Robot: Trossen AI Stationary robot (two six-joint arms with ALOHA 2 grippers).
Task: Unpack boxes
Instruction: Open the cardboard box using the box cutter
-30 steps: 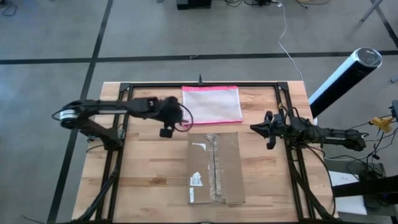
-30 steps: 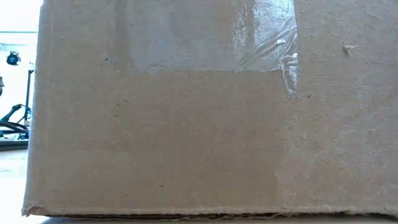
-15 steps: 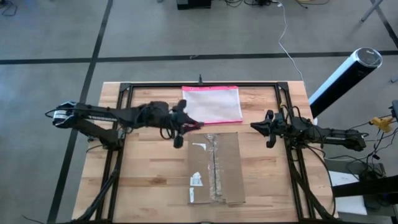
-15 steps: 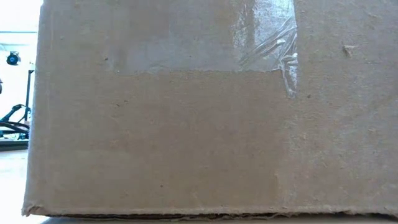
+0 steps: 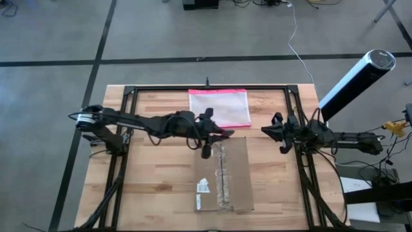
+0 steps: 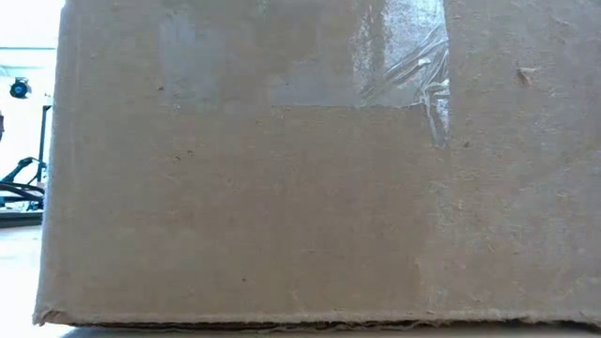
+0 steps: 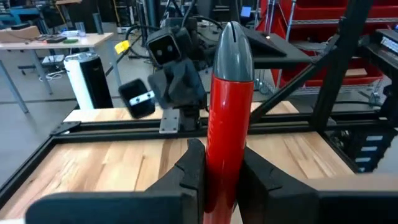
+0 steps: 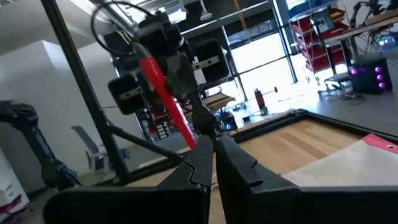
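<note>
The brown cardboard box (image 5: 222, 174) lies flat on the table's near middle, with clear tape along its seam and white labels. Its side wall (image 6: 310, 188) fills the low view. My left gripper (image 5: 215, 134) reaches in from the left to just above the box's far edge and is shut on a red tool with a grey tip (image 7: 227, 112). That tool (image 8: 165, 93) also shows in the right wrist view, slanting down. My right gripper (image 5: 265, 131) waits shut by the right frame rail, pointing at the left one. My left gripper pinches the red tool's round body (image 7: 217, 165) between its two fingers (image 7: 191, 171). The tool lies along the fingers and sticks out well past them, grey tip (image 7: 232, 43) toward the table's right. It is off the table; whether its tip touches the box I cannot tell.
A translucent zip pouch with a pink edge (image 5: 219, 107) lies flat at the table's far middle, just beyond the box. A black metal frame (image 5: 206, 88) runs around the work area. A white and black cylinder (image 5: 354, 80) stands off the table's far right corner.
My left gripper has carried the red tool toward the table's right edge and a little nearer, from beside the pouch's left corner to above the box's far edge. The box and pouch have stayed in place.
</note>
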